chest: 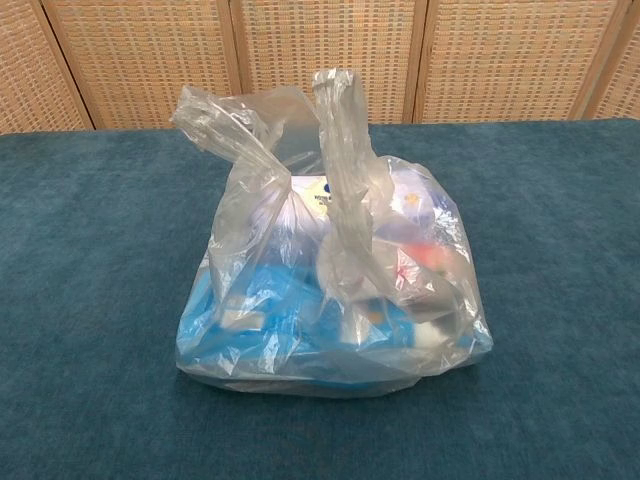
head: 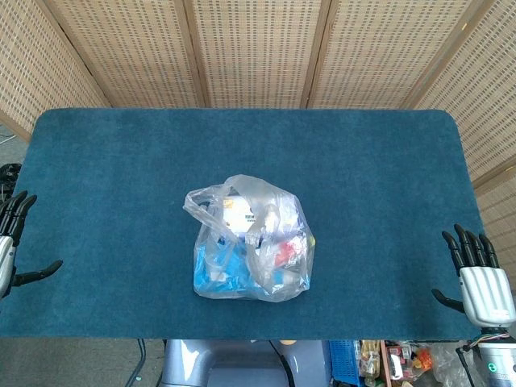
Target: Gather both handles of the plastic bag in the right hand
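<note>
Plastic bag (head: 250,242) sitting mid-table on the blue cloth (head: 121,161), nearer the front edge, both hands well apart from it.

Clear, crinkled film showing blue and white packets and a red spot inside. Two handles (chest: 340,130) standing up loose, one twisted, neither held. Left hand (head: 12,242) hanging at the left edge, fingers spread, holding nothing. Right hand (head: 480,278) held above the right edge, fingers extended, empty.
</note>
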`<state>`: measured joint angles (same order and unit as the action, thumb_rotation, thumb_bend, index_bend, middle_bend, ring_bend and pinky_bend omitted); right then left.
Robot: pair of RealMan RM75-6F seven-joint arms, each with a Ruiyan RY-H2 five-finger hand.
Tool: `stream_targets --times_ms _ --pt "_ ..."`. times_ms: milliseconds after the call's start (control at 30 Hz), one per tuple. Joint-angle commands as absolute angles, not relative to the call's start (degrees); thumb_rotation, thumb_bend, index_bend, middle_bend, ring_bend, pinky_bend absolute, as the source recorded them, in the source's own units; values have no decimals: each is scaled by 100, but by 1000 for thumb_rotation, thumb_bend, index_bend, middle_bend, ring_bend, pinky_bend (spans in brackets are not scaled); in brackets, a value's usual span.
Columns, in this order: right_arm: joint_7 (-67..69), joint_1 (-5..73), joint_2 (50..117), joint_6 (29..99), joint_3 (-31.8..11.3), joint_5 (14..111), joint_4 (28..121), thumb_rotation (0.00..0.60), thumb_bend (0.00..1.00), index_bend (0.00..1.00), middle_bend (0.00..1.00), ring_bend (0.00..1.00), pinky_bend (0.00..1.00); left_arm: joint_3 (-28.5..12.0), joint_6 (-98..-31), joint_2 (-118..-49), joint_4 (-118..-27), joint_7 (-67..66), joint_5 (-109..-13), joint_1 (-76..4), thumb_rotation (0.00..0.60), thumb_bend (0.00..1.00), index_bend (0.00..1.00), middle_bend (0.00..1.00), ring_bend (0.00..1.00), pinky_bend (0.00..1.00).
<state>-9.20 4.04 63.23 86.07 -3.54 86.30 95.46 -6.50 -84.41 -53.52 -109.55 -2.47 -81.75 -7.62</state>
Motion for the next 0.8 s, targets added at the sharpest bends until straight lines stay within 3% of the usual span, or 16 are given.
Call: stream_targets --times_ms 33,333,500,800 --pt "-1002 382 6353 8639 -356 8607 9546 600 0 1 0 0 0 -660 -8488 -5357 -10932 -177 -8217 -751 600 49 0 0 0 0" --pt "-695 456 6305 8396 -292 8629 9670 600 0 17 0 0 0 -661 -8559 -5313 -10976 -166 -8186 -704 600 49 0 0 0 0" --pt "128 956 5980 7577 -258 8866 9842 600 0 40 0 0 0 -749 -8488 -5313 -10981 -195 -7978 -757 600 51 0 0 0 0" --pt "3118 2453 5139 5483 -273 9423 10422 600 0 62 0 0 0 -883 -8350 -5351 -10989 -335 -7615 -868 600 50 0 0 0 0"
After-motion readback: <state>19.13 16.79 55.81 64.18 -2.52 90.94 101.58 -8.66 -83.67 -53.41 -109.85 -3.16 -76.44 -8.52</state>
